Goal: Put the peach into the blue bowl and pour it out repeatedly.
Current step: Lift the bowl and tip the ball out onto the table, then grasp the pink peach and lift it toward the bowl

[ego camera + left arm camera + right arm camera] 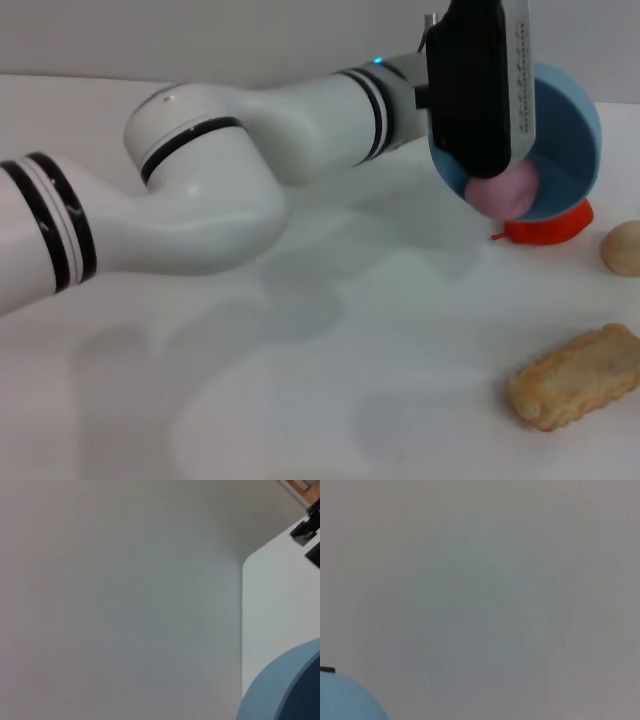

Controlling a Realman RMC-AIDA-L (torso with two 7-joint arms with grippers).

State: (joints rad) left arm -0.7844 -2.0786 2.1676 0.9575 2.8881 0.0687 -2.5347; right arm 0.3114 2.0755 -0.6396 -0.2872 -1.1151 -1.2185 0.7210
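The left claw point(478, 100) is raised at the far right of the scene, its black housing across the near-left rim of the blue bowl point(570, 125). It appears to be carrying the bowl, though the fingers are hidden behind the housing and I cannot tell whether they are spread or pressed onto the rim. The white left arm point(200, 190), banded in black at its joints, reaches in from the left edge across the bench point(300, 400) to that point.

The blue bowl is held tipped steeply, its opening turned toward the near side. The peach point(508, 190), pink and matte, lies inside the bowl at the lowest part of the rim, partly covered by the claw's black housing.

Just below and behind the bowl's low edge a red-orange fruit point(550, 226) rests on the bench, partly hidden by the bowl. To its right, near the right edge, lies a pale beige round lump point(622, 247). Nearer and still at the right sits an oblong, golden-brown, crusty piece of food point(578, 377), well apart from the bowl.

The left wrist view shows a slice of the bowl's blue wall over the white bench corner. The right claw is not seen; its wrist view catches only a blue curve, probably the same bowl.
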